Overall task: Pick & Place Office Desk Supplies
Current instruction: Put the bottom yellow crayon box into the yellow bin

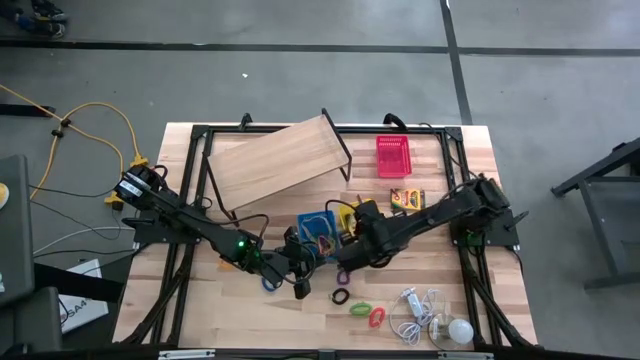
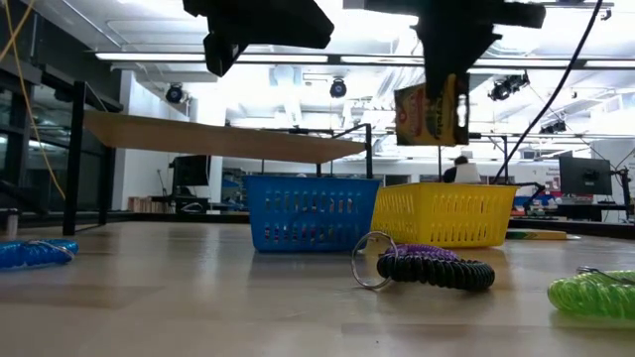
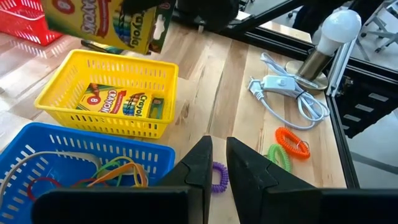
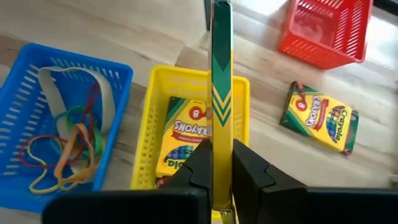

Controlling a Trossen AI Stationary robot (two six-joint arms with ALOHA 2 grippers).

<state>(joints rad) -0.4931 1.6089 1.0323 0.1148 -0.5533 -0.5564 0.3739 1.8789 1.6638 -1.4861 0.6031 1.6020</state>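
My right gripper (image 4: 221, 152) is shut on a yellow-green crayon box (image 4: 221, 74) and holds it in the air over the yellow basket (image 4: 155, 99). That basket has another crayon box (image 3: 121, 102) lying flat in it. A third crayon box (image 1: 407, 198) lies flat on the table beside the red basket (image 1: 393, 155). The blue basket (image 3: 37, 149) next to the yellow one contains several coloured rubber bands (image 4: 68, 146). My left gripper (image 3: 219, 163) hovers near the blue basket's corner, its fingers a narrow gap apart with nothing between them. My right gripper pinches the crayon box by its two broad faces (image 4: 221, 134), near one end, between its two fingers. The fingers come from above, slanting down, and the box reaches on past them along their line. It hangs upright below the gripper (image 2: 432, 109), clear of the yellow basket.
A wooden board on black legs (image 1: 275, 160) stands at the far left. Coil loops lie on the near table: black (image 1: 340, 297), green (image 1: 360, 308), orange (image 1: 377, 318), purple (image 3: 217, 177) and blue (image 1: 268, 283). A white bulb with its cord (image 1: 455, 328) lies at the near right.
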